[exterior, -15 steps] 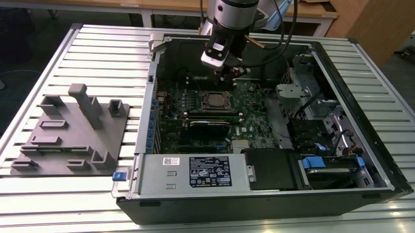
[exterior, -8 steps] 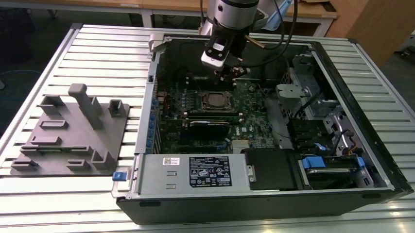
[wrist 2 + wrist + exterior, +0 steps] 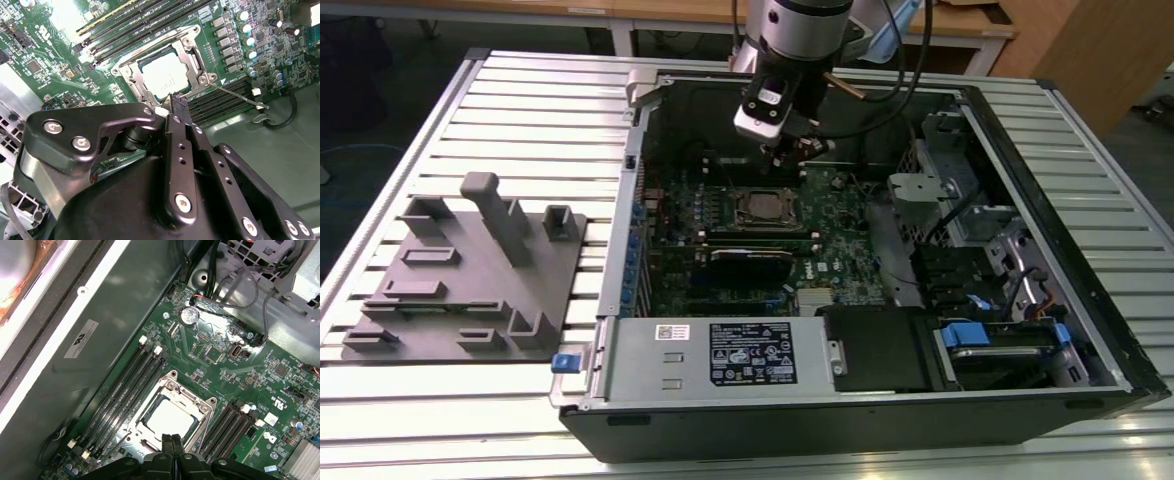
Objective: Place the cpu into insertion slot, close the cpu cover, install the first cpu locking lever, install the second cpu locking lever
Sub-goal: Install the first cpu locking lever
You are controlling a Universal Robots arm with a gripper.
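The cpu (image 3: 162, 77) (image 3: 170, 417) lies flat in the insertion slot on the green motherboard, its silver top showing. The cpu cover (image 3: 193, 54) (image 3: 201, 407) lies folded down around it as a metal frame. One thin locking lever (image 3: 238, 95) sticks out sideways from a socket corner, raised off the board. My gripper (image 3: 179, 100) (image 3: 171, 438) hovers just over the edge of the socket, fingers pressed together with nothing between them. In the exterior view the gripper (image 3: 790, 152) hangs inside the open computer case, just behind the socket (image 3: 761, 208).
Black memory slots (image 3: 135, 25) run along both sides of the socket. A power supply box (image 3: 720, 352) fills the case's front, and drive cages (image 3: 947, 190) stand on the exterior view's right. A grey fixture (image 3: 467, 270) sits on the table on the exterior view's left.
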